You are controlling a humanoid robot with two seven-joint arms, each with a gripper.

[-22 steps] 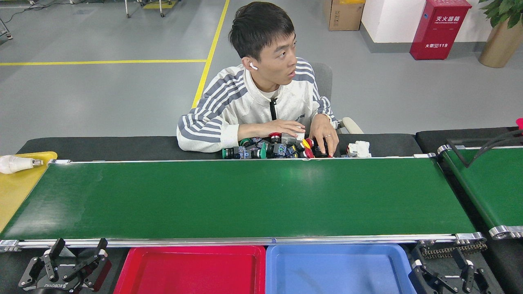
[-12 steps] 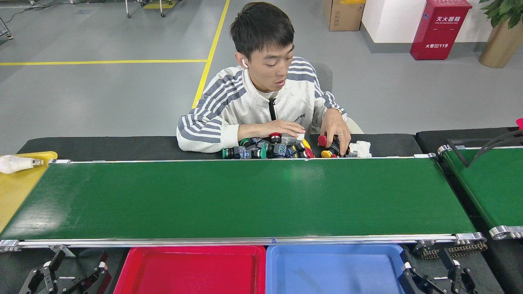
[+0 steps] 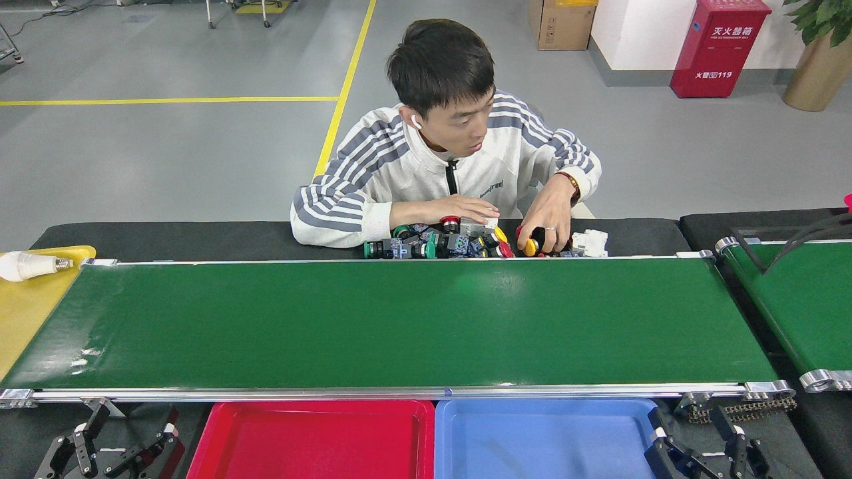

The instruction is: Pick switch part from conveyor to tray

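Switch parts (image 3: 452,242): heaped on the bench beyond the bare conveyor (image 3: 399,322), under a person's hands (image 3: 549,226), far ahead of both spread-open jaws, left gripper (image 3: 113,442) and right gripper (image 3: 705,446), the right slightly nearer.

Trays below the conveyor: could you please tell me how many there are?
2. The red tray sits below the conveyor's near rail, left of centre; the blue tray adjoins it on the right. Both run past the bottom edge.
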